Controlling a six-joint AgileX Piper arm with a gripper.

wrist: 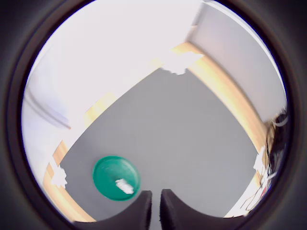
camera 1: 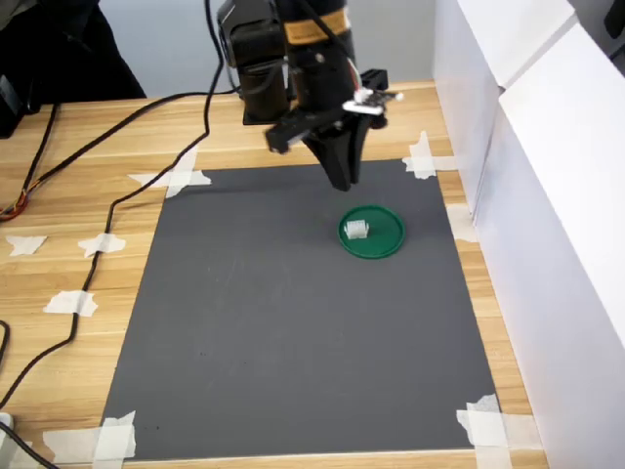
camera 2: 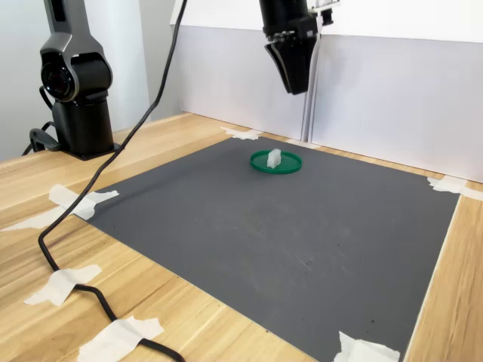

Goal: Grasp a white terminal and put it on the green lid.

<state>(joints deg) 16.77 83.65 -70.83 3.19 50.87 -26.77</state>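
Landmark: the green lid [camera 1: 372,233], flat on the dark grey mat [camera 1: 293,322]; everything below is placed against it.

White terminal [camera 1: 356,231]: sits on the green lid, inside the raised rim, off-centre toward the first exterior view's left. In the second exterior view it stands upright on the disc [camera 2: 274,157]; in the wrist view it lies near the rim of the lid [wrist: 124,186].

Hand [camera 1: 343,182]: raised well above the green lid, touching nothing. In the second exterior view it hangs high over the lid, fingers pointing down [camera 2: 294,87]. It carries nothing. In the wrist view the two fingertips [wrist: 142,211] sit close together with only a thin slit between them, so clenched or nearly so.

Mat: taped at its corners to the wooden counter [camera 1: 88,195]; the green lid lies in the far part of it, toward the first exterior view's right.

White wall panel [camera 1: 547,215]: stands beyond the mat edge nearest the green lid.

Black cable [camera 2: 90,196]: trails across the counter, well apart from the green lid.
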